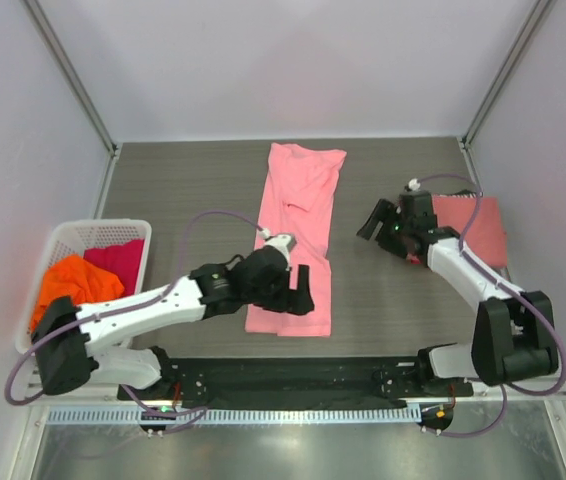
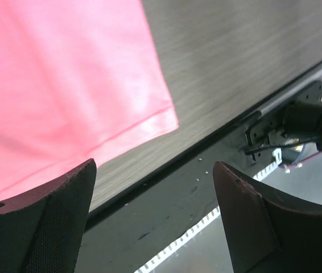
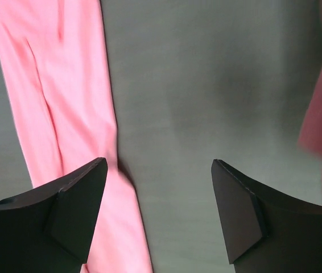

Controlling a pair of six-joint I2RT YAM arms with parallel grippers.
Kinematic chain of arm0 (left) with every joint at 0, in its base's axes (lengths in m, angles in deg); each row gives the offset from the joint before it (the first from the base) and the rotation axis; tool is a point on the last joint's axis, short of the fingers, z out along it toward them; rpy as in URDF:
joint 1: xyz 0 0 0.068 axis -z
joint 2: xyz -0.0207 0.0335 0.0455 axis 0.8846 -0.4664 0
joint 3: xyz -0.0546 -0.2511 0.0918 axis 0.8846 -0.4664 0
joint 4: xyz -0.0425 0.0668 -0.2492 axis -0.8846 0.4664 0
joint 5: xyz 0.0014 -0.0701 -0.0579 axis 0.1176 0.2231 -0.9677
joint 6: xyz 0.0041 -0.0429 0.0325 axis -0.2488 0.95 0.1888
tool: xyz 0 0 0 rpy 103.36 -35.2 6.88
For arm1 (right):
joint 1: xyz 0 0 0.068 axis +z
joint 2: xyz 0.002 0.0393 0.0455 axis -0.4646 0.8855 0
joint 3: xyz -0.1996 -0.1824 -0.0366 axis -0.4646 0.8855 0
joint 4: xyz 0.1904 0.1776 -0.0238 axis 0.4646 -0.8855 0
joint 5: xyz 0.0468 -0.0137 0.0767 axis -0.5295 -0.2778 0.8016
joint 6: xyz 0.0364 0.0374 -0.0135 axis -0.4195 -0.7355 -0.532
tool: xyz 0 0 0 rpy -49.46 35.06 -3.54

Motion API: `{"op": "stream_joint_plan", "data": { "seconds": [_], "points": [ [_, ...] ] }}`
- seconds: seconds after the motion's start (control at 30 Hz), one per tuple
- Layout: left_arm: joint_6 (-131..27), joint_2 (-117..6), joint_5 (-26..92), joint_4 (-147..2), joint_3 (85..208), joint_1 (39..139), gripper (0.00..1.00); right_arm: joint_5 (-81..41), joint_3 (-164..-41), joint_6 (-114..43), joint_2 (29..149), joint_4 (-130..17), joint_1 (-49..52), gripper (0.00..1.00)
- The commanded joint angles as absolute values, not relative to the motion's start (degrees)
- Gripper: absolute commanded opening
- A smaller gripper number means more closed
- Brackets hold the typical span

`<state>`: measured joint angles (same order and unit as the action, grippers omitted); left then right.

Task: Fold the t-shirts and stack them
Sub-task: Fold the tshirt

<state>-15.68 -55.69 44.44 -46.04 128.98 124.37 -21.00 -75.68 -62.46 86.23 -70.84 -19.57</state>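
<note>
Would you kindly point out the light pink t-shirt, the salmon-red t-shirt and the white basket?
light pink t-shirt (image 1: 303, 195), top external view, mid-body fabric.
salmon-red t-shirt (image 1: 491, 232), top external view, its right half.
white basket (image 1: 103, 223), top external view, far rim.

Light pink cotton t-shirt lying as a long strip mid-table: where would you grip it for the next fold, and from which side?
Probably grip the light pink cotton t-shirt at its near hem, coming from the near side: it lies flat, running lengthwise away.
</note>
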Motion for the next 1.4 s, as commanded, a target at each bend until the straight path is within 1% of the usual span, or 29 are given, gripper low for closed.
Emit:
{"op": "stream_joint_plan", "data": {
  "seconds": [0.0,0.07,0.1,0.13,0.17,0.23,0.33,0.47,0.67,0.73,0.77,0.8,0.83,0.9,0.93,0.97,1.0,1.1,1.2,1.3,1.37],
  "points": [
    [-14.9,-49.11,45.76,-41.86,123.16,119.61,0.83,-18.1,-69.26,-65.2,78.57,-79.19,-11.55,0.8],
    [-15.43,-44.97,44.1,-41.41,120.53,116.71,0.78,-17.4,-66.53,-68.81,76.36,-79.28,-8.01,0.76],
    [-15.87,-44.01,42.78,-42.02,117.73,112.78,0.77,-16.87,-64.17,-70.39,75.56,-79.28,-6.08,0.74],
    [-16.04,-42.52,41.73,-42.55,116.13,111.08,0.73,-16.61,-63.1,-73.63,74.08,-78.23,-2.85,0.71],
    [-16.22,-42.07,37.54,-43.08,114.73,109.06,0.72,-16.61,-61.26,-74.97,73.45,-77.87,-0.9,0.7],
    [-16.75,-41.54,35.49,-43.87,111.65,105.28,0.69,-17.92,-59.58,-78.65,71.96,-77.17,3.66,0.67],
    [-16.93,-40.92,34.34,-43.96,108.92,103.42,0.65,-19.06,-57.47,-82.0,71.43,-76.99,8.41,0.62],
    [-16.75,-39.52,33.89,-43.96,106.1,102.63,0.64,-19.95,-55.45,-85.43,72.56,-75.42,13.78,0.58],
    [-15.43,-37.23,33.45,-44.14,103.29,102.28,0.6,-20.65,-53.08,-88.42,75.29,-71.55,18.28,0.52],
    [-15.43,-37.4,33.8,-44.14,103.02,102.28,0.59,-20.39,-52.55,-88.87,76.34,-69.96,18.63,0.42],
    [-15.34,-37.49,33.81,-44.31,102.5,102.28,0.59,-20.38,-52.63,-88.87,76.87,-69.87,18.63,0.38],
    [-15.08,-37.23,33.63,-45.1,102.15,102.28,0.59,-20.47,-52.55,-88.78,77.31,-69.61,18.81,0.32],
    [-14.91,-37.14,33.63,-45.71,101.71,102.28,0.58,-20.73,-52.55,-88.87,77.49,-69.52,18.81,0.3],
    [-14.2,-37.14,33.46,-46.85,101.01,102.28,0.58,-20.91,-52.37,-88.95,77.4,-69.35,18.98,0.22],
    [-14.11,-37.31,33.28,-47.3,100.83,102.28,0.56,-21.0,-52.37,-88.95,76.97,-69.26,18.98,0.08],
    [-13.94,-37.66,33.19,-47.65,100.83,102.28,0.54,-21.09,-52.2,-89.13,76.61,-69.34,19.07,0.04],
    [-13.94,-38.02,32.93,-47.91,100.74,102.28,0.5,-21.09,-52.02,-89.22,76.09,-69.26,19.07,0.01],
    [-14.02,-39.6,31.62,-49.66,100.3,102.28,0.43,-21.18,-51.49,-89.31,75.12,-69.52,19.16,0.01],
    [-13.06,-41.35,31.08,-53.18,98.98,102.28,0.4,-20.82,-51.05,-89.13,75.2,-69.17,19.34,0.01],
    [-12.27,-43.54,30.47,-57.05,97.58,102.28,0.34,-20.74,-50.7,-89.22,74.94,-68.91,19.6,0.01],
    [-11.74,-44.87,29.77,-59.5,97.05,102.28,0.34,-20.82,-50.52,-89.22,74.5,-68.82,19.6,0.01]
  ]
}}
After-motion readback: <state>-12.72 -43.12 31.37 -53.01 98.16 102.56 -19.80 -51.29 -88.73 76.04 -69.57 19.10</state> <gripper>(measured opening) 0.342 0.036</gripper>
